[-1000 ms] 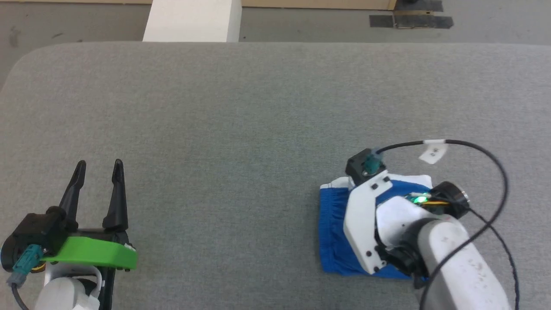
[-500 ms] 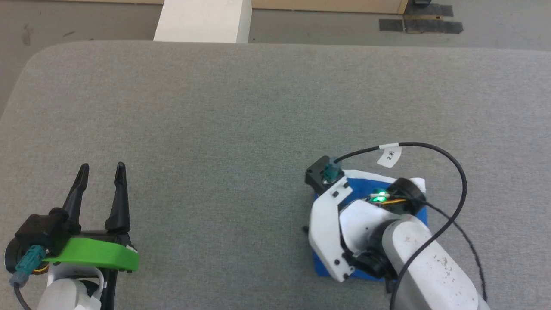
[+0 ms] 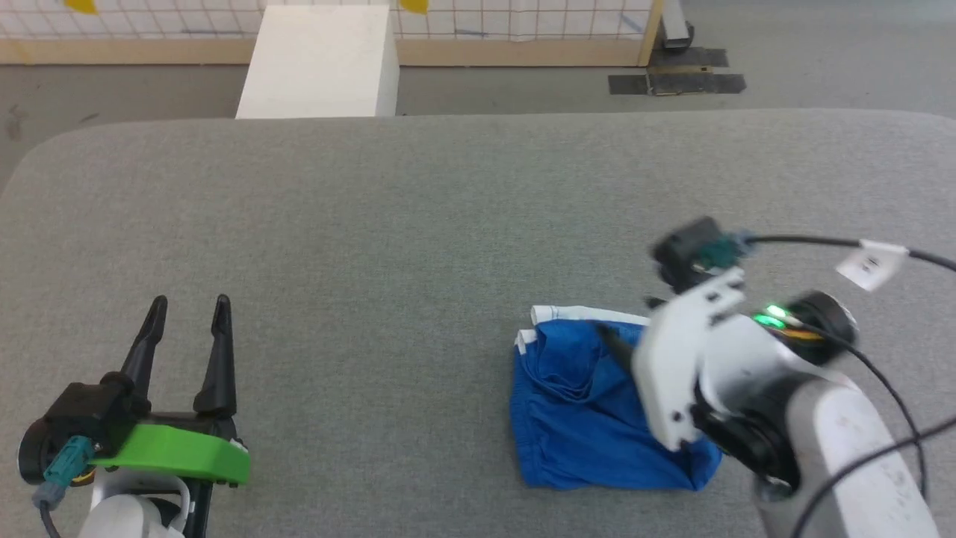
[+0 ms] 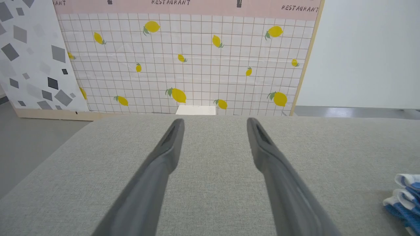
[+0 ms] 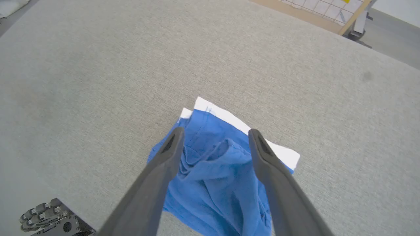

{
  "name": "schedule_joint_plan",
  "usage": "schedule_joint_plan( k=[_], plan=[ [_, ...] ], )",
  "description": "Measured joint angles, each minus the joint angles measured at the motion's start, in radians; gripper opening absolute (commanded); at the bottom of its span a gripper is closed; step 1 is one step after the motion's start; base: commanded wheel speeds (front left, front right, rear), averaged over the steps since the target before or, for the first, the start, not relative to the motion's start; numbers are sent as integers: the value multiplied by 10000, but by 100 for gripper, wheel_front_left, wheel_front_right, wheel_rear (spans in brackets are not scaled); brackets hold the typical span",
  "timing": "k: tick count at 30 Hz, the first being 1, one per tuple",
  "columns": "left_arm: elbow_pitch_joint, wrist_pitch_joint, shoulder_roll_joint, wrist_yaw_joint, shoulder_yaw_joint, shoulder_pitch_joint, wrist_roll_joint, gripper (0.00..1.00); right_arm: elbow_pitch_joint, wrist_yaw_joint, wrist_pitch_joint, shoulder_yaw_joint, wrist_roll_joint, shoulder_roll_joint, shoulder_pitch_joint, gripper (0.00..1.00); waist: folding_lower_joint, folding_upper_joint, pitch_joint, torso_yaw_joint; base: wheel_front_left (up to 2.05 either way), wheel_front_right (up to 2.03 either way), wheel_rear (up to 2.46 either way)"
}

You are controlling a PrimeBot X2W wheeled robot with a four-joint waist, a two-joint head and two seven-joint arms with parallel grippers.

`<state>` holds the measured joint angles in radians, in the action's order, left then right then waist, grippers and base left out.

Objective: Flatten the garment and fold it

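The garment (image 3: 575,418) is a bright blue bundle with white trim along its far edge, lying folded and rumpled on the grey table at the right. In the right wrist view the garment (image 5: 213,173) lies below my right gripper (image 5: 215,131), which hovers over it with its jaws open and nothing between them. One dark finger (image 3: 614,345) of that gripper shows over the cloth's right part, ahead of the white wrist. My left gripper (image 3: 190,302) rests open over bare table at the lower left, far from the cloth. In the left wrist view, my left gripper (image 4: 215,120) is open and the garment (image 4: 405,196) peeks in at the right edge.
The grey cloth-covered table (image 3: 448,224) has a rounded far-left corner. Beyond its far edge stand a white box (image 3: 317,63) and a lemon-patterned wall panel (image 4: 197,62). Dark tape (image 3: 676,78) marks the floor. A black cable (image 3: 814,240) arches from my right wrist.
My right gripper has opened, let go of the garment and lifted up and to the right, uncovering the cloth. The head camera has tilted up. The left arm has stayed put.
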<state>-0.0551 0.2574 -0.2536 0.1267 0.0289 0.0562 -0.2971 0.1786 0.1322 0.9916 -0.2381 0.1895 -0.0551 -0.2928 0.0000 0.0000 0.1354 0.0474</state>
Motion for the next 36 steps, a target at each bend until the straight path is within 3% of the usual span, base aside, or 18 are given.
schedule_joint_plan(
  k=[6,15,16,17,18,23,28,33,34,35,36],
  plan=[
    [44,0,29,0,-86,-3,0,100,-2,0,418,993,-729,-79,1162,100,0,0,34,-43,0,0,0],
    [98,0,17,0,-92,-16,-12,100,-836,0,121,1095,-928,-6,1406,100,0,0,360,77,0,0,0],
    [94,0,10,0,-90,-13,-19,100,-926,0,105,1068,-899,8,1401,41,0,0,404,102,0,0,0],
    [90,0,0,0,-86,-12,-21,100,-970,0,61,997,-869,8,1399,24,0,0,441,124,0,0,0],
    [88,0,-8,0,-84,-10,-25,100,-972,0,12,932,-825,8,1390,0,0,0,466,138,0,0,0],
    [33,0,-61,0,-81,2,-35,100,-433,0,-35,198,-709,-167,1353,0,0,0,496,153,0,0,0],
    [-15,0,-75,0,-82,4,-33,100,472,0,197,-1202,-571,-1152,1458,0,0,0,486,69,0,0,0],
    [-35,0,-67,0,-136,57,-35,100,533,0,736,-2173,-261,-1965,1893,1,0,0,527,-27,0,0,0],
    [-36,0,-65,0,-150,70,-35,100,477,0,755,-2266,-198,-2033,1932,43,0,0,539,-40,0,0,0],
    [-40,0,-65,0,-161,74,-35,100,418,0,775,-2322,-148,-2061,1937,100,0,0,545,-50,0,0,0],
    [-44,0,-65,0,-169,74,-35,100,349,0,773,-2383,-56,-2065,1940,100,0,0,548,-62,0,0,0]
  ],
)
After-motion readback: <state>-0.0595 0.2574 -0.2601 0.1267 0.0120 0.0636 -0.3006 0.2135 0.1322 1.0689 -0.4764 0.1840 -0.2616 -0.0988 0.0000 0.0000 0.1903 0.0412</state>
